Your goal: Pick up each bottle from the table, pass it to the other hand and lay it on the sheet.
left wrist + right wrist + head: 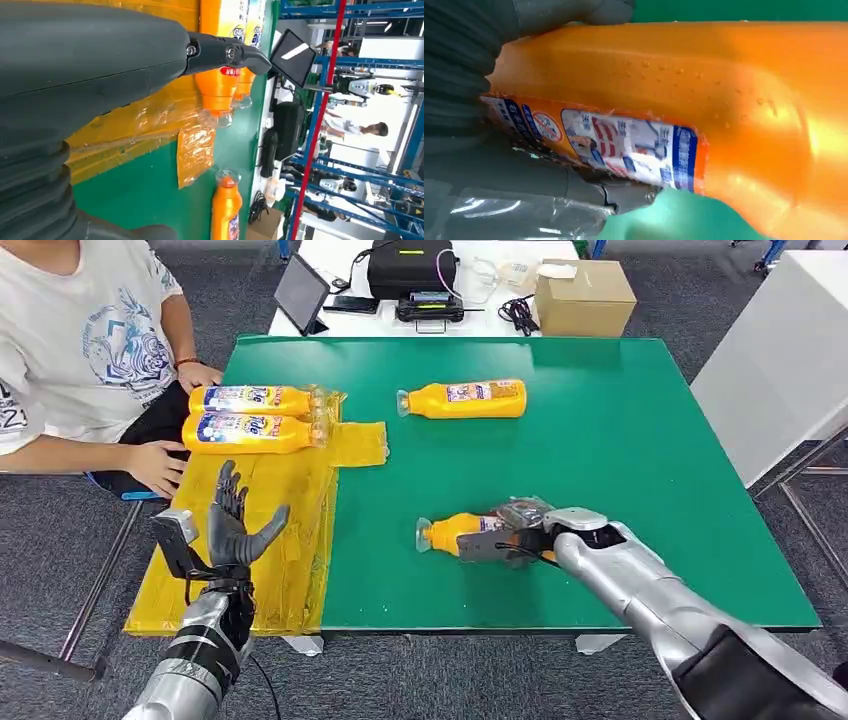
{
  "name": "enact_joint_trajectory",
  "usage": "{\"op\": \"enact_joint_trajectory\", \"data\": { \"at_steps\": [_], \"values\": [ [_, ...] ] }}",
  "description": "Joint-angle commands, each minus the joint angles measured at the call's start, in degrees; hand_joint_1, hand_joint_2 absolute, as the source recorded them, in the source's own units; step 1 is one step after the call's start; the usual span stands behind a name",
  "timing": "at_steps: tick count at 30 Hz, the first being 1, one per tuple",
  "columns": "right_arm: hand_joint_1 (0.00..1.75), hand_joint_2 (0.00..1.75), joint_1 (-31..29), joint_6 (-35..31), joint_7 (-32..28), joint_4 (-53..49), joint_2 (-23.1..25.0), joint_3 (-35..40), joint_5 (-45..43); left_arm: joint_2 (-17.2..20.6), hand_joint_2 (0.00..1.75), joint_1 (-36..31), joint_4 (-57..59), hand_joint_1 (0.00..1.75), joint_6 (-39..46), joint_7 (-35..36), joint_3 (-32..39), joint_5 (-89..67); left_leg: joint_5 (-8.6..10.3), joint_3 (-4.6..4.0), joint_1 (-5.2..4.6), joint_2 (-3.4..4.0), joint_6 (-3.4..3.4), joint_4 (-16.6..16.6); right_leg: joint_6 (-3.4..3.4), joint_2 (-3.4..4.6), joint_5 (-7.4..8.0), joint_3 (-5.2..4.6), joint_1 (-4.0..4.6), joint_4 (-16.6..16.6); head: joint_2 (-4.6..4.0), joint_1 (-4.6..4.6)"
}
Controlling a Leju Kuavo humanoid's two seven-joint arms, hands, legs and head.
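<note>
Green table, yellow sheet, grey carpet

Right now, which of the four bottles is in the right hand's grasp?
The near bottle at the table's front edge, under the right hand. One other lies alone farther back; two lie on the yellow sheet.

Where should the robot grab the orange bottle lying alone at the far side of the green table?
Probably around the wide middle of the far bottle, coming down from above. It lies flat on its side on the green table, with its narrow cap end towards the sheet, so fingers can likely wrap across the thick labelled body.
</note>
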Motion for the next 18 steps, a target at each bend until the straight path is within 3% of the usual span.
{"op": "enact_joint_trajectory", "data": {
  "at_steps": [1,14,15,18],
  "values": [
    [1.75,1.75,12.0,-17.6,1.8,-9.6,3.0,-11.3,2.4,0.5,1.75,0.7,-1.4,0.00,0.6,0.5,0.0,-1.1,-0.11,0.21,0.17,0.07,-0.13,-0.1,-0.17,0.04,-0.06,0.26,0.18,-0.1,0.00,0.06],
    [1.75,1.75,11.9,-16.0,1.0,-9.3,3.2,-13.8,4.2,0.4,1.75,0.4,-1.0,0.00,0.6,0.7,0.2,-1.3,-0.05,-0.06,0.08,0.10,-0.09,0.0,-0.11,0.07,-0.02,-0.05,0.08,0.0,0.00,0.02],
    [1.75,1.75,15.7,-23.0,-2.3,-12.2,5.9,-20.2,3.8,0.2,1.75,0.8,-1.7,0.00,1.0,0.7,0.7,-1.1,-0.12,-0.01,0.15,0.15,-0.14,0.1,-0.19,0.10,-0.05,0.02,0.16,0.0,0.00,0.00],
    [1.75,1.75,25.9,-35.9,-6.1,-27.4,13.2,-33.2,8.5,-0.3,1.75,3.3,-5.6,0.00,2.0,1.2,1.0,-1.0,-0.15,0.10,0.18,0.20,-0.18,0.0,-0.22,0.16,-0.07,0.09,0.19,-0.1,0.00,0.02]
  ]
}}
